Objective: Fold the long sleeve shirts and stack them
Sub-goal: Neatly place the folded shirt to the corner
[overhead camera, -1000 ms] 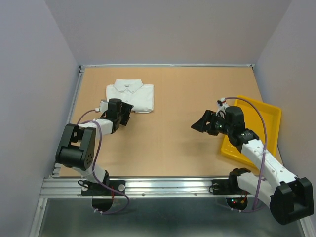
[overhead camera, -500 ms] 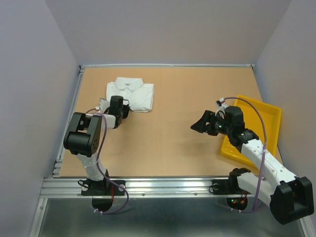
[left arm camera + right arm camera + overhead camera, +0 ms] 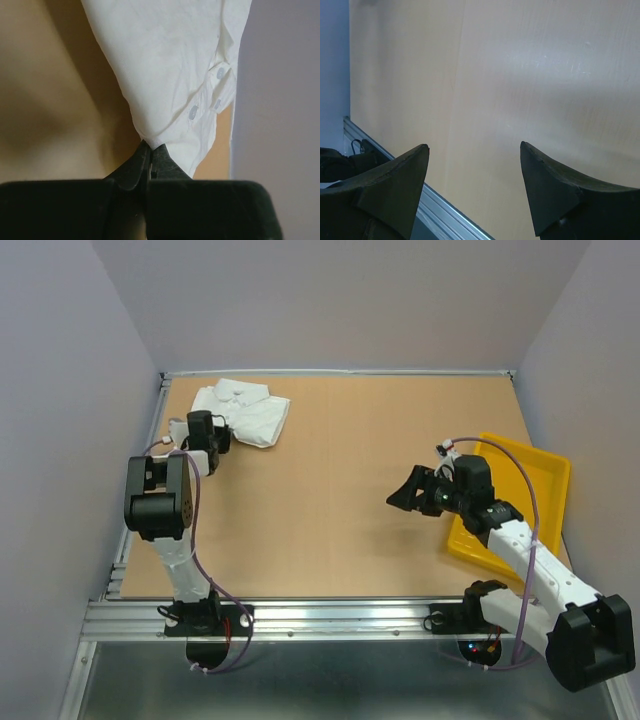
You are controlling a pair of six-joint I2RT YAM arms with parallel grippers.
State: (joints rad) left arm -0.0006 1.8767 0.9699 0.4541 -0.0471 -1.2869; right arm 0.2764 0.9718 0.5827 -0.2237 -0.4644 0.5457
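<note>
Tan wood makes up the surface [image 3: 340, 460], boxed in by plain grey walls [image 3: 340, 300]. A yellow tray [image 3: 545, 465] lies at its one side and serves as the fixed mark.

The one white shirt [image 3: 245, 412] in view lies well apart from the tray, in the far corner across from it, close to the walls. It looks neatly folded, only turned a little askew. The left pincer [image 3: 215, 432] is on the shirt's near edge, the side that faces away from the tray. In the left wrist view its fingers are closed tight on a small corner of thin cloth, and the rest of the shirt, with its buttons [image 3: 193, 112], spreads out beyond the tips. The right pincer [image 3: 408, 492] hangs just beside the tray on the shirt's side, spread wide and holding nothing. Bare wood shows between its tips in the right wrist view.

The main risk is probably the grip itself, since only a point of soft fabric is pinched and a quick pull could slip it free. Any further drag toward the walls would likely bunch the cloth and undo the fold (the collar end already sits close to the corner). With the right pincer so far from the shirt, nothing steadies the other edge, so the shirt may swing or twist.
</note>
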